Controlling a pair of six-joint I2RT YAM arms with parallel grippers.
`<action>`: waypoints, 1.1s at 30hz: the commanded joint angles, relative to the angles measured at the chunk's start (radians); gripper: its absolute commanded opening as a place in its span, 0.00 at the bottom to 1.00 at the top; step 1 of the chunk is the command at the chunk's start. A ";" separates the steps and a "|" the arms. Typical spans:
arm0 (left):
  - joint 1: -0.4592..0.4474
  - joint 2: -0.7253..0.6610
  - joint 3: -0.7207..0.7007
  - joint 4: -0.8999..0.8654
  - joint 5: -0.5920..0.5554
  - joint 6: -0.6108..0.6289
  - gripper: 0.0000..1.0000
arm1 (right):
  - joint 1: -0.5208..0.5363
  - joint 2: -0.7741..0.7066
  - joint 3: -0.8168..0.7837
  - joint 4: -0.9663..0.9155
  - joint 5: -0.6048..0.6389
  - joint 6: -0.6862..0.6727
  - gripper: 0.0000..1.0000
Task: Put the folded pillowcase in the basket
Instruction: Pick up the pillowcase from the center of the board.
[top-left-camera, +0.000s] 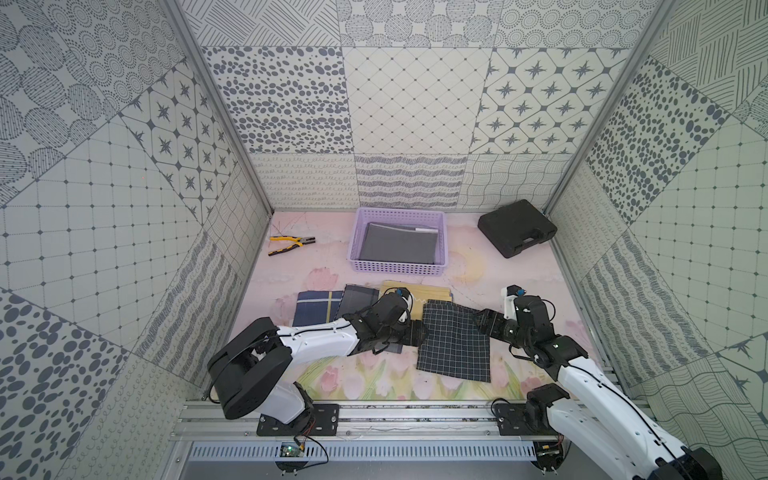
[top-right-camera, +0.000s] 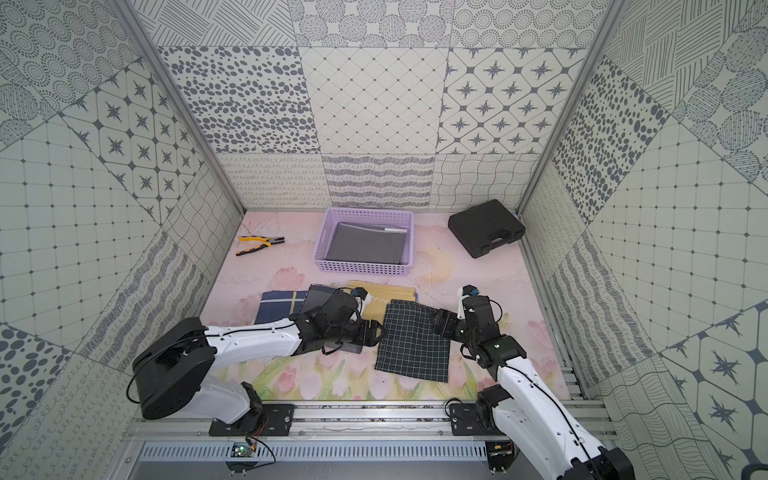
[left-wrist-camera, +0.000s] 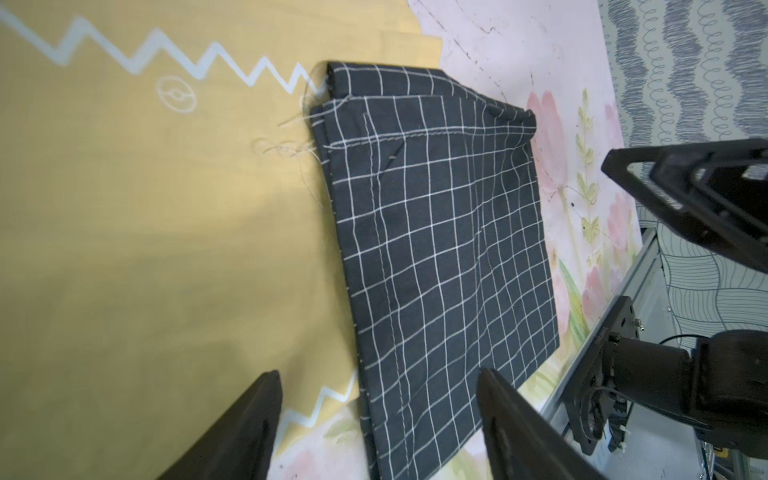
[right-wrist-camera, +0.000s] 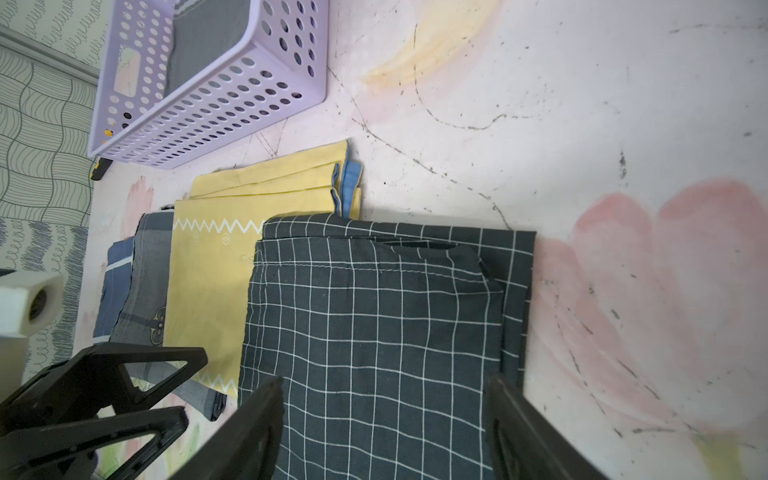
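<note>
Below the middle of both top views, the folded checked pillowcase (top-left-camera: 455, 347) lies flat on the flowered table (top-left-camera: 374, 382). It is outside the lilac basket (top-left-camera: 397, 267), which stands well apart above it in the frame, near the back wall. Plain grey fabric (top-left-camera: 399, 247) lies folded inside the basket.

The pillowcase's upper left corner overlaps a folded yellow cloth (top-left-camera: 434, 291). Further left in the frame lie a grey patterned cloth (top-left-camera: 359, 296) and a blue plaid cloth (top-left-camera: 313, 307), each overlapping the next.

The left gripper (left-wrist-camera: 378, 374) sits at the pillowcase's left edge in the top views. Its jaws are spread: in the left wrist view one finger is over the yellow cloth and the other is over the pillowcase's far edge. The right gripper (right-wrist-camera: 386, 379) sits at the pillowcase's upper right corner in the top views, jaws likewise spread wide, with the checked fabric lying flat between the two fingers. Whether any finger touches the fabric cannot be told.

Yellow-handled pliers (top-left-camera: 291, 243) lie at the upper left of the table. A black case (top-left-camera: 517, 228) sits at the upper right, near the basket.
</note>
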 joint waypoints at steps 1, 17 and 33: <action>-0.011 0.097 0.033 0.136 0.010 -0.032 0.74 | -0.004 -0.006 -0.007 0.022 -0.006 0.008 0.77; -0.011 0.262 0.080 0.219 0.047 -0.063 0.49 | -0.004 -0.030 -0.016 0.003 -0.006 0.004 0.77; -0.010 0.230 0.064 0.211 0.042 -0.069 0.00 | -0.004 -0.002 -0.003 -0.069 0.029 -0.008 0.76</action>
